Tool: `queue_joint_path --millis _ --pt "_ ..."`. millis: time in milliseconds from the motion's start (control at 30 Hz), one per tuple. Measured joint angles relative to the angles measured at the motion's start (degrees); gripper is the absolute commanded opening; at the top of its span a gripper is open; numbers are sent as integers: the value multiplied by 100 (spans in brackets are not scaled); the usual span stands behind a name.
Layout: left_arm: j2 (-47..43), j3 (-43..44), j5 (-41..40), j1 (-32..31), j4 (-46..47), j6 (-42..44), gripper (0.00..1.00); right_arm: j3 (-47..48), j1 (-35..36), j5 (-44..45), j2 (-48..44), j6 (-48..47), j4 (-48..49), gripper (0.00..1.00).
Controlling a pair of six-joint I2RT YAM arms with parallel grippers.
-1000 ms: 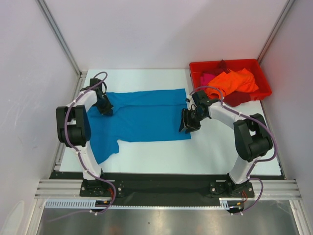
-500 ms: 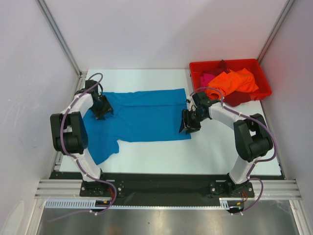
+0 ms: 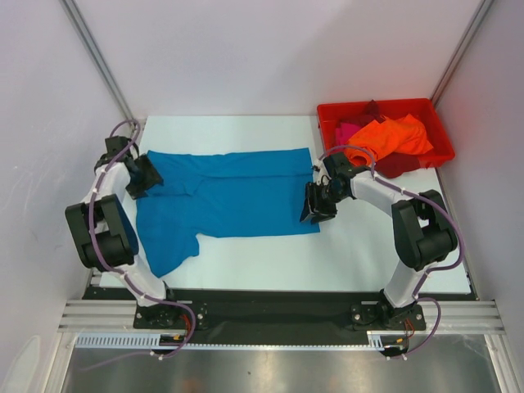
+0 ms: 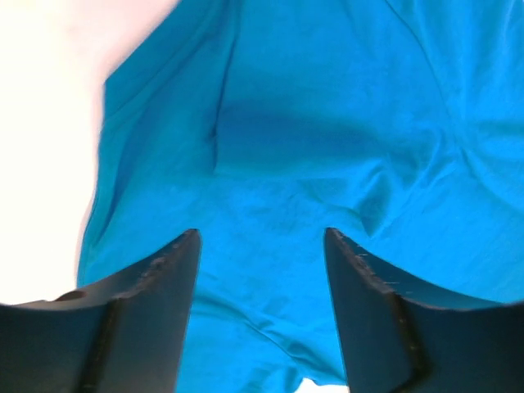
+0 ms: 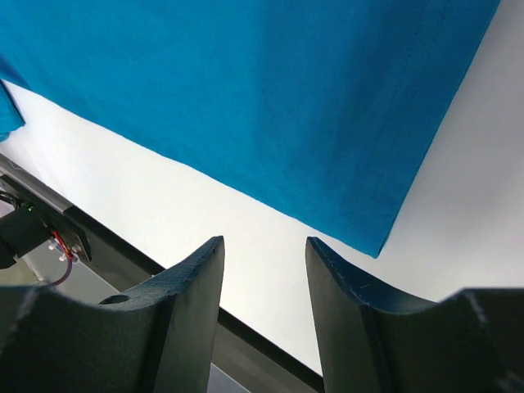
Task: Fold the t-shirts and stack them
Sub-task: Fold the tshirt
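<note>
A teal-blue t-shirt (image 3: 229,196) lies spread flat on the white table, one sleeve hanging toward the near left. My left gripper (image 3: 146,173) hovers at its far left edge, open, with only blue cloth (image 4: 270,164) showing between its fingers (image 4: 155,286). My right gripper (image 3: 315,205) is open above the shirt's right hem, near its front right corner (image 5: 377,246), holding nothing. More t-shirts, orange (image 3: 391,135), magenta-pink (image 3: 347,131) and dark red (image 3: 401,164), are piled in the red bin.
The red plastic bin (image 3: 442,135) stands at the back right of the table. A black rail (image 3: 270,307) runs along the near table edge by the arm bases. White walls and metal posts enclose the table on three sides.
My left gripper has opened, let go of the shirt and drawn back to the left, off the shoulder area to the shirt's left edge. The right arm has not moved.
</note>
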Motion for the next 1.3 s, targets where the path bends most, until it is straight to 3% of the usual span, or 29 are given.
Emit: queue_joint_path --millis 133,600,933,1067,1300 --pt "243 2 192 17 210 334 73 0 -13 -4 0 0 -2 50" --pt "656 -87 691 234 1231 979 72 0 -26 -4 0 -2 -7 50" --pt "1147 -11 1115 240 1193 1119 70 0 -26 -2 0 0 -9 49" --pt "1147 9 1257 240 1196 1099 66 0 -26 -2 0 0 -7 49" --pt "1147 9 1281 240 1172 1049 47 0 -26 0 0 0 -9 49"
